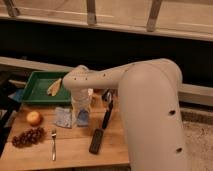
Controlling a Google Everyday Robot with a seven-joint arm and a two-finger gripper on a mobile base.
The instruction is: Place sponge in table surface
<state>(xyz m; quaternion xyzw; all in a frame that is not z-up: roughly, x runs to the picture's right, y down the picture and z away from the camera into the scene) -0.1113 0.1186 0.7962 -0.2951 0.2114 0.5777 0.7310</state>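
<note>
The claw point(81, 106) is low over the blue sponge point(83, 119) and the wood bench point(70, 150) by the cloth point(63, 117), can't tell if it's gripping; sponge prob soft & light, so pinch its sides gently

Behind your counter point(75, 150) you see a broad dark wall point(100, 42), topped by a pale ledge point(120, 25) with upright metal posts point(91, 12). Speckled grey floor point(199, 145) shows at the right. The light is dim and warm. The hand point(81, 107) hangs low over the counter's middle.
</note>
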